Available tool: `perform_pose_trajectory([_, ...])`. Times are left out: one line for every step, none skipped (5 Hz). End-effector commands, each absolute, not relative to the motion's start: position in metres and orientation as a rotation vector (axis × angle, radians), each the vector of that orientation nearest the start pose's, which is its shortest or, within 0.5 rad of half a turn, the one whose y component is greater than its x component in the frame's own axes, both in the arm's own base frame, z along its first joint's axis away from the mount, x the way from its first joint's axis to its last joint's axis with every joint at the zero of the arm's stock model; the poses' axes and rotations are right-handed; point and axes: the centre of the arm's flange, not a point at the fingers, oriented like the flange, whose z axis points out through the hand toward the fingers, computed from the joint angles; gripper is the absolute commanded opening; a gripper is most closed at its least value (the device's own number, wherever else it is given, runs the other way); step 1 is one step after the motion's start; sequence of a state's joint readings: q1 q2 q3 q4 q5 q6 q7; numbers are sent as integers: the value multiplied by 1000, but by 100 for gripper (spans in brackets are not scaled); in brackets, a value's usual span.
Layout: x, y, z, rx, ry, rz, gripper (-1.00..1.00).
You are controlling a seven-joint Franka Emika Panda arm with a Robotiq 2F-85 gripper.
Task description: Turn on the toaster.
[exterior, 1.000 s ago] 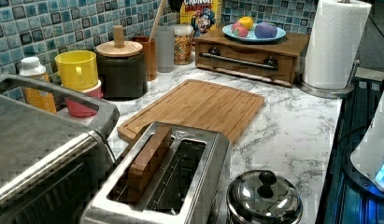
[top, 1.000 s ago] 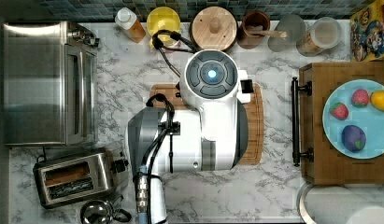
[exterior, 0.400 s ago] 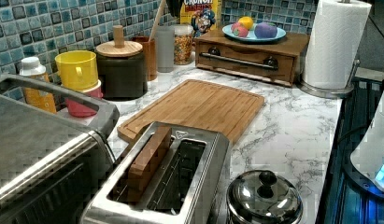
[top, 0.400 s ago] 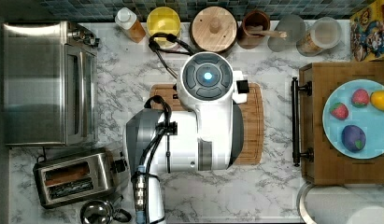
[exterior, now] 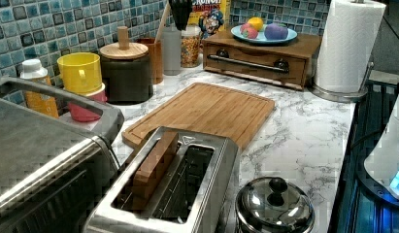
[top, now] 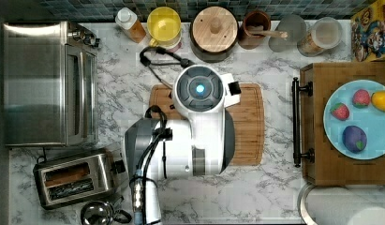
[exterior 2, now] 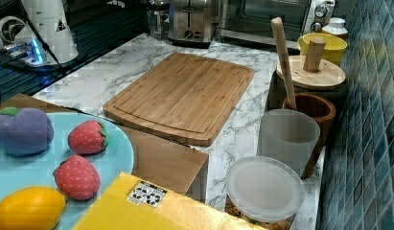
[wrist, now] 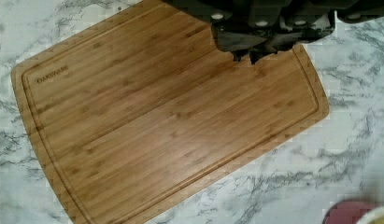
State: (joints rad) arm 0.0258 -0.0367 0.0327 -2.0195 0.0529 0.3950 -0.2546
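The toaster [top: 73, 180] is a small brushed-steel box at the top view's lower left, with its black lever [top: 119, 166] on the end facing the arm. The left view has the toaster [exterior: 173, 194] close up, with a brown slice [exterior: 153, 165] standing in one slot. It stands far off in the right view [exterior 2: 192, 19]. My gripper [wrist: 249, 57] hangs above the bamboo cutting board [wrist: 171, 126], shut with nothing in it, well away from the toaster. My gripper's dark tip [exterior: 180, 24] dips into the left view's top. The white arm [top: 199, 122] covers much of the board in the top view.
A large steel toaster oven [top: 49, 84] stands just behind the toaster. A small lidded steel pot [exterior: 274, 208] sits by the toaster's lever end. Jars and a yellow cup [top: 164, 23] line the tiled wall. A wooden box [top: 316, 140] carries a blue plate of fruit. A paper towel roll [exterior: 350, 43] stands beside the box.
The arm's head has shifted a little toward the top view's left and bottom, over the cutting board. The toaster and everything else on the counter are where they were.
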Motion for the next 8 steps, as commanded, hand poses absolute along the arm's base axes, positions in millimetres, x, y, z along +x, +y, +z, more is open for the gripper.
perform_pose_trajectory([482, 112, 481, -2991, 232, -28, -100])
perform_pose_trajectory([461, 128, 473, -2991, 104, -39, -100])
perform_pose_trajectory([448, 147, 454, -2993, 8, 48, -100])
perform_pose_trajectory([416, 181, 450, -3008, -102, 87, -100])
perform_pose_trajectory([403, 198, 448, -2988, -166, 110, -100])
perform_pose_trajectory([388, 211, 443, -2959, -217, 93, -100])
perform_pose_trajectory([383, 229, 436, -2960, -264, 112, -100])
perform_pose_trajectory([385, 232, 425, -2973, -226, 117, -100])
